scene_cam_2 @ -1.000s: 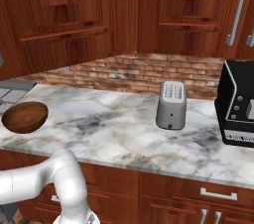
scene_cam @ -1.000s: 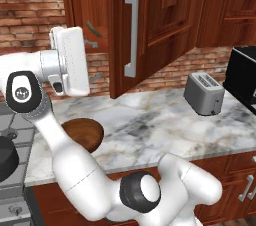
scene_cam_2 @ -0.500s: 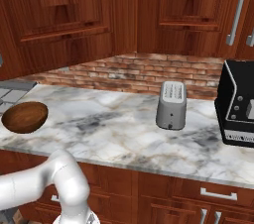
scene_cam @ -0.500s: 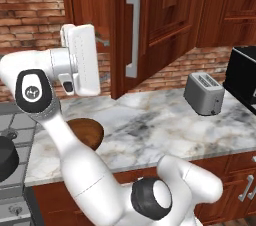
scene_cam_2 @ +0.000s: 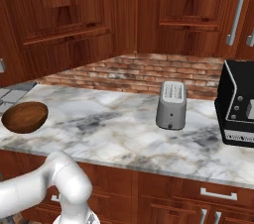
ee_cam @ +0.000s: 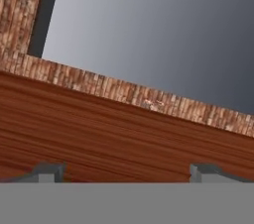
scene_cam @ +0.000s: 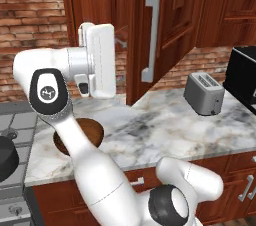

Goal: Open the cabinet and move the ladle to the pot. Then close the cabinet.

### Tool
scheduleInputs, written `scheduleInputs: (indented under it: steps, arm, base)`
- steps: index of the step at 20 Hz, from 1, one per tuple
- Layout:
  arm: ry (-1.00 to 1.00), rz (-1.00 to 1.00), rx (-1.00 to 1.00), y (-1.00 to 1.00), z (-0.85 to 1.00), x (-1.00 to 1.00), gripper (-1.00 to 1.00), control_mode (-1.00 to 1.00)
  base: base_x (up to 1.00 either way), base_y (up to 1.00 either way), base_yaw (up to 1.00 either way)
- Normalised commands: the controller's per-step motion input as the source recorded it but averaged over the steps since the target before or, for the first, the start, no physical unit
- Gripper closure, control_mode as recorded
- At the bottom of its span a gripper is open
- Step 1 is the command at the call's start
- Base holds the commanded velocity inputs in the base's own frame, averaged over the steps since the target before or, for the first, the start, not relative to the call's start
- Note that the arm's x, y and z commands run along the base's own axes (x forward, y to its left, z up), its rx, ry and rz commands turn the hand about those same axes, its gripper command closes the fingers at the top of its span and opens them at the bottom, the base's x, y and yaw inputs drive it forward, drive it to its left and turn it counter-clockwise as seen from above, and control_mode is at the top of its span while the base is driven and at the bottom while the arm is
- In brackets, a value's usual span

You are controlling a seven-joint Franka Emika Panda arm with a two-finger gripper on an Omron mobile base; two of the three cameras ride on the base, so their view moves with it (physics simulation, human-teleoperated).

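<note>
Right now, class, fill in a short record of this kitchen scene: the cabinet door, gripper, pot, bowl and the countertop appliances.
cabinet door: reddish-brown wooden wall cabinet stands open, its long silver bar handle turned outward
gripper: two-finger gripper open, holding nothing, facing wood and brick
pot: dark round pot on the stove at left
bowl: brown wooden bowl on the marble counter
appliances: silver toaster; black appliance

Marble worktop (scene_cam_2: 114, 129), white with grey veining, runs along a red brick backsplash (scene_cam_2: 149, 72). Reddish-brown wooden wall units (scene_cam_2: 64, 15) hang above; matching base drawers (scene_cam_2: 218, 196) with short silver handles sit below. A silver toaster (scene_cam_2: 171, 105) stands on the worktop near a black appliance (scene_cam_2: 237, 104). A brown wooden bowl (scene_cam_2: 25, 117) rests near the grey hob (scene_cam: 15, 120). Lighting is even.
</note>
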Motion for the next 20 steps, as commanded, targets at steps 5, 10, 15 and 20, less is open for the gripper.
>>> scheduleInputs:
  steps: [5,10,15,20]
  arm:
    - [-0.08,0.00,0.05,-0.58,0.00,-0.40,-1.00,-1.00]
    - [-0.18,-0.02,0.02,-0.23,0.00,-0.75,-1.00,-1.00]
    - [-0.12,-0.03,0.00,-0.18,0.00,-0.38,-1.00,-1.00]
    - [-0.13,-0.03,0.00,-0.38,0.00,-0.40,-1.00,-1.00]
  base:
    - [0.00,0.00,0.00]
    - [0.00,0.00,0.00]
    - [0.00,0.00,0.00]
    - [0.00,0.00,0.00]
